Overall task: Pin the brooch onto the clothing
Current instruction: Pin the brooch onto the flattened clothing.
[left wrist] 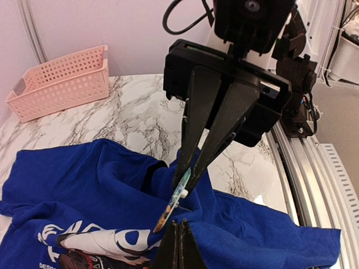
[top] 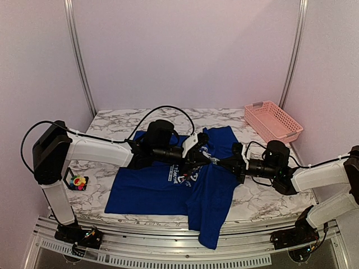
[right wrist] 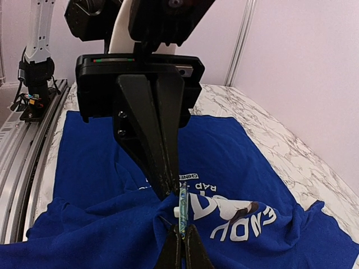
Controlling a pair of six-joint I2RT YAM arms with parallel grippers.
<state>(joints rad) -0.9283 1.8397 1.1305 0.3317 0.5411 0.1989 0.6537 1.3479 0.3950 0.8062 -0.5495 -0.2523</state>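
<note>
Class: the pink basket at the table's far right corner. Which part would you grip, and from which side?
On the pink basket, probably the rim of a long wall, from straight above, straddling the wall. It stands upright and open-topped, its lattice walls look thin enough to pinch, and the whole body seems too wide to span.

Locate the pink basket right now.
Top view: the pink lattice basket sits at the far right corner of the table, apart from the blue T-shirt.
</note>
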